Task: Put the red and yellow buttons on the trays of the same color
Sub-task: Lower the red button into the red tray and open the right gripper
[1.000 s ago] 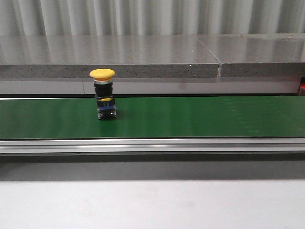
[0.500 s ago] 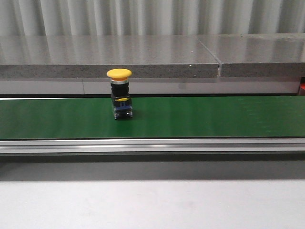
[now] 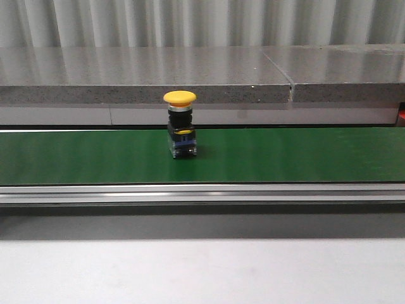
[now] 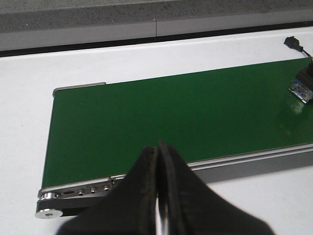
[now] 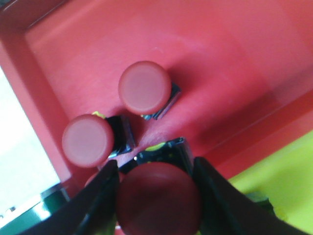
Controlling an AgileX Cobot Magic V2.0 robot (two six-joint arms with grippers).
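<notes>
A yellow button (image 3: pixel 181 130) stands upright on the green conveyor belt (image 3: pixel 285 155), left of centre in the front view. Its base shows at the edge of the left wrist view (image 4: pixel 304 83). My left gripper (image 4: pixel 157 147) is shut and empty, above the near rail at the belt's end, well apart from the button. My right gripper (image 5: pixel 155 169) is shut on a red button (image 5: pixel 159 200) and holds it over the red tray (image 5: pixel 220 58). Three more red buttons (image 5: pixel 145 88) (image 5: pixel 88 140) lie in that tray. No gripper shows in the front view.
A yellow tray (image 5: pixel 279 181) adjoins the red tray. A grey stone ledge (image 3: pixel 190 76) runs behind the belt. White table surface (image 3: pixel 202 272) lies in front of the belt's metal rail (image 3: pixel 202 193). A black connector with cable (image 4: pixel 293 43) lies beyond the belt.
The yellow button has travelled to the right along the belt, still upright.
</notes>
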